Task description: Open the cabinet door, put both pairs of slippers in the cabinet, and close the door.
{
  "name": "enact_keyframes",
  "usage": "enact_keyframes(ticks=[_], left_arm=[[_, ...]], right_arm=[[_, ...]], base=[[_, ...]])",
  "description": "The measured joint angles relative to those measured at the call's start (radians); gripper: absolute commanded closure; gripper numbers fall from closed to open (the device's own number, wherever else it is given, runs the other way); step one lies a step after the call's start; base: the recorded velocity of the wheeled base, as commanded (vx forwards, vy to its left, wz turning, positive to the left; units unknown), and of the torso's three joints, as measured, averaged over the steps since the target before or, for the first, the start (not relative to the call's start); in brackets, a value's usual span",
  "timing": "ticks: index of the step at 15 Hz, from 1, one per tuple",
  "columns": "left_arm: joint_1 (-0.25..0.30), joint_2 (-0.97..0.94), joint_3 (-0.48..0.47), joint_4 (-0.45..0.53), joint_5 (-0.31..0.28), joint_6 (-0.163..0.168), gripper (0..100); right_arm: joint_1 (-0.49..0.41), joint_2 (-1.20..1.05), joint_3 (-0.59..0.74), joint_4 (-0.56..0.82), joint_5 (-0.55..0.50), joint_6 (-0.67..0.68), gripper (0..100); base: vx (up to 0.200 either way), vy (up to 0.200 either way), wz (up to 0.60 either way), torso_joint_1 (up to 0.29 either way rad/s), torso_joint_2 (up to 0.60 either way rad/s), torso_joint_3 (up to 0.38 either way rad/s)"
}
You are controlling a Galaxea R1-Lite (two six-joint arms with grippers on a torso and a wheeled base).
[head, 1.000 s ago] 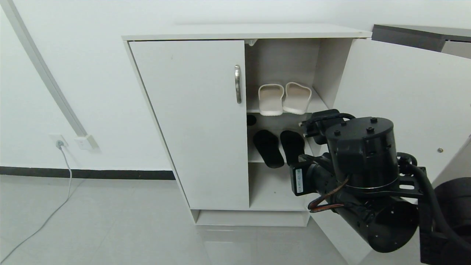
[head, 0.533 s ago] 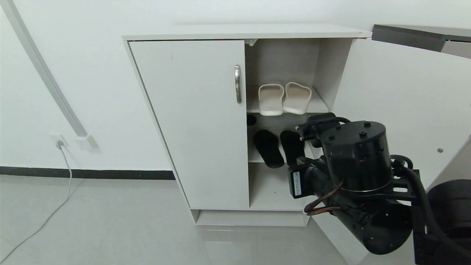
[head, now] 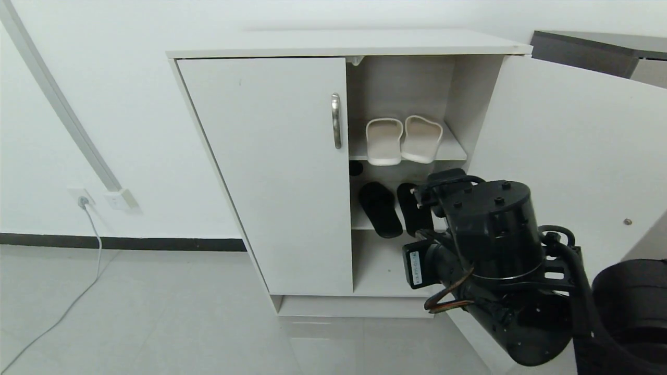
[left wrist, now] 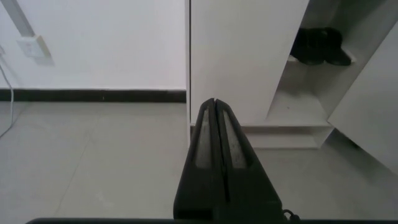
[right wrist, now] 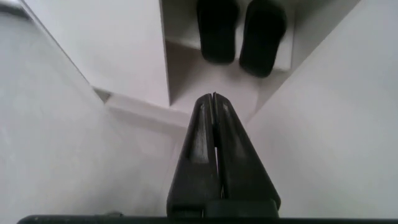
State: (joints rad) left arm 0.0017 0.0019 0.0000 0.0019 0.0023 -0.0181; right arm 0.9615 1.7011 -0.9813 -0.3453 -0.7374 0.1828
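Hovering near the black slippers [right wrist: 217,28], right gripper [right wrist: 214,98] holds fingers pressed together, seemingly empty; left gripper [left wrist: 214,102] likewise.

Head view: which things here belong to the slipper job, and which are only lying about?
Job: cabinet, open right door, white slippers on the upper shelf, black slippers on the shelf below.
Lying about: wall socket, grey desk beside the cabinet.

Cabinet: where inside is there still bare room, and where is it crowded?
Bare: the bottom compartment floor, bordered by the closed left door and the open right door. Crowded: the white slippers nearly fill the upper shelf; the black slippers take the middle shelf, and the right arm stands before its right side.
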Motion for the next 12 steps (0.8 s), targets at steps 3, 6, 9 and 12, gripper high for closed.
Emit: enact_keyframes(ticks=[3,6,9,12], left_arm=[[0.0,0.0,-0.001,-0.001,0.0,0.0,100],[0.0,0.0,-0.001,0.0,0.0,0.0,100],[-0.001,0.0,0.0,0.0,0.0,-0.001,100],[-0.001,0.0,-0.001,0.0,0.0,-0.001,100]], right_arm=[[0.002,0.0,-0.001,-0.006,0.0,0.0,100],[-0.002,-0.001,0.0,-0.004,-0.002,0.0,100],[0.0,-0.001,0.001,-0.004,-0.001,0.0,100],[0.0,0.0,0.001,-0.004,0.0,0.0,100]], base=[[0.0,0.0,0.0,0.036,-0.54,-0.351],[0.0,0.0,0.0,0.123,-0.46,-0.342],[0.0,0.0,0.0,0.139,-0.47,-0.328],[0.0,0.0,0.0,0.164,-0.48,-0.32]])
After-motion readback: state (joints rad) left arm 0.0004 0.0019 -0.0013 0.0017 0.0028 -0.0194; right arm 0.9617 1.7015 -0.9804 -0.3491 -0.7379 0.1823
